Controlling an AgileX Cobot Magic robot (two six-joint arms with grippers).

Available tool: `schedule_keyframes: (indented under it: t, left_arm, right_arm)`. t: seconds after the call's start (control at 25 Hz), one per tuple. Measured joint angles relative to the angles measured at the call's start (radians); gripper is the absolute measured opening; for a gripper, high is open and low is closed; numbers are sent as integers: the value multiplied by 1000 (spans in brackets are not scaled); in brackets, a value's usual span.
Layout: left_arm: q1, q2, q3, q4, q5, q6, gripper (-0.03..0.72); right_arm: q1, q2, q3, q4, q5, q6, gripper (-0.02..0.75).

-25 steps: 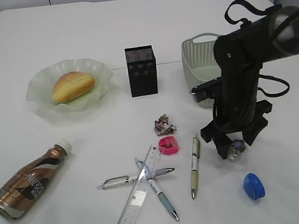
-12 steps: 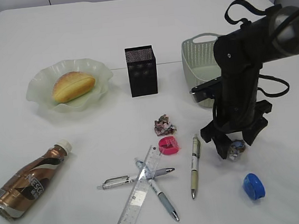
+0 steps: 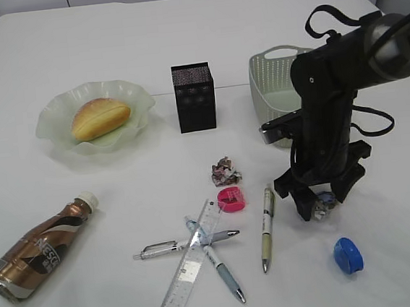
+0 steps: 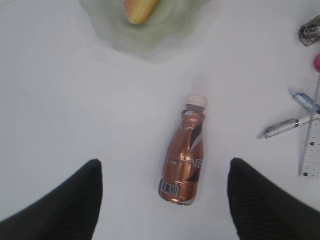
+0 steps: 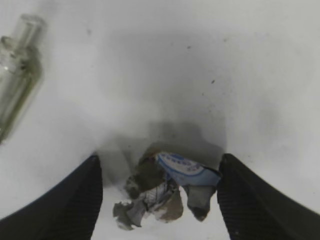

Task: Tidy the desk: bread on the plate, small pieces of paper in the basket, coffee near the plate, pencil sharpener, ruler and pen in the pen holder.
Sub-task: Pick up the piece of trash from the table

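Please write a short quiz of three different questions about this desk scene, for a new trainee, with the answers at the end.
1. True or false: the bread already lies on the green plate.
2. Which thing sits between the right gripper fingers? A) blue pencil sharpener B) crumpled paper C) ruler
3. Fill in: the coffee bottle below the left gripper is lying on its ____.

Key: 1 true. 2 B, the crumpled paper; the blue pencil sharpener and the ruler lie apart on the table. 3 side.
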State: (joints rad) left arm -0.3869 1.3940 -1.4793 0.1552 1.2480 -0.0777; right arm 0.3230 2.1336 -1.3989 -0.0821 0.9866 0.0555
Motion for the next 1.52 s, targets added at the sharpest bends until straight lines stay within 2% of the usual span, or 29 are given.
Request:
schedule_keyframes:
  t: [0.28, 0.36, 0.44, 0.64, 0.76, 0.92, 1.08, 1.2, 1.52]
  left_arm:
    - [0, 0, 0, 0, 0, 0, 560]
    - [0, 0, 0, 0, 0, 0, 560]
    - [0, 0, 0, 2, 0, 0, 560]
    - [0, 0, 0, 4, 0, 0, 560]
    - [0, 0, 0, 7, 0, 0, 560]
    - [0, 0, 0, 9, 0, 0, 560]
    - [0, 0, 0, 9, 0, 0, 560]
    - [0, 0, 0, 9, 0, 0, 560]
    - [0, 0, 0, 9, 0, 0, 559]
  right_arm:
    - [0, 2, -2, 0, 2, 0, 558]
    - [0, 2, -2, 4, 2, 0, 517]
    - [0, 2, -2, 4, -2, 0, 436]
    - [0, 2, -2, 4, 1, 0, 161]
    - [0, 2, -4, 4, 12, 0, 45]
    - [0, 5, -27, 4, 43, 0, 14]
    - [0, 13, -109, 22, 142, 0, 13]
    - [0, 13, -188, 69, 201, 0, 13]
    - [0, 11, -320, 252, 224, 2, 13]
